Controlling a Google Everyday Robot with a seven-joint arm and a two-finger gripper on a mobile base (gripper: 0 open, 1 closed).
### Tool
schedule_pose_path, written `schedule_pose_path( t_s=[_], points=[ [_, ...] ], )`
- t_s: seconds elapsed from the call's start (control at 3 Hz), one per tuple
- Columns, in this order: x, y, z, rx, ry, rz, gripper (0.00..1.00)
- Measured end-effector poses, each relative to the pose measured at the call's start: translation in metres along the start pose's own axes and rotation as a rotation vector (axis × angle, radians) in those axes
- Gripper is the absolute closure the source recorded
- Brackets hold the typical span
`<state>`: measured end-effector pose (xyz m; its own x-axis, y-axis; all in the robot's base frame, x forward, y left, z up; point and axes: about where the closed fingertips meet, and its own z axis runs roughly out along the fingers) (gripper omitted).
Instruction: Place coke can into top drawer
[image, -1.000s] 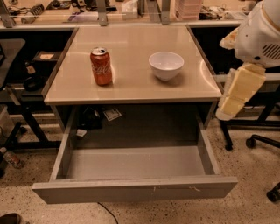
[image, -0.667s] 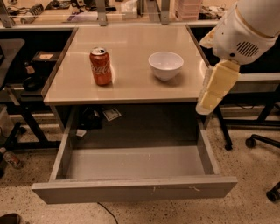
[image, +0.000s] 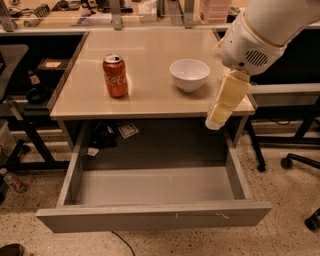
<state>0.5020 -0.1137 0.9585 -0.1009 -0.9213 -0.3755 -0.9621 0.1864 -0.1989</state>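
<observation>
1. On the tabletop (image: 150, 97), the coke can (image: 115, 76) stands upright, well left of the bowl (image: 189, 74).
2. Below it, the top drawer (image: 155, 216) is pulled out.
3. Over the right front corner hangs the gripper (image: 216, 119), seemingly pointing down; whether it is spread or closed, I cannot tell.

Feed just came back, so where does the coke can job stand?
Done: the top drawer is open, with a few small things at its back left. In hand: nothing; the gripper hangs at the tabletop's right front edge, beside the white bowl, apart from the coke can. Left: grasp the upright can, lower it into the drawer.
</observation>
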Motion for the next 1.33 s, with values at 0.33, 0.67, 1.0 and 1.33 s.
schedule_pose_path(
  t_s=[0.33, 0.67, 1.0, 1.33],
  points=[
    [-0.005, 0.000, 0.009, 0.002, -0.037, 0.029, 0.00],
    [-0.035, -0.019, 0.035, 0.011, -0.136, 0.072, 0.00],
    [-0.063, -0.046, 0.061, 0.007, -0.224, 0.100, 0.00],
    [-0.086, -0.069, 0.085, -0.010, -0.293, 0.118, 0.00]
  ],
)
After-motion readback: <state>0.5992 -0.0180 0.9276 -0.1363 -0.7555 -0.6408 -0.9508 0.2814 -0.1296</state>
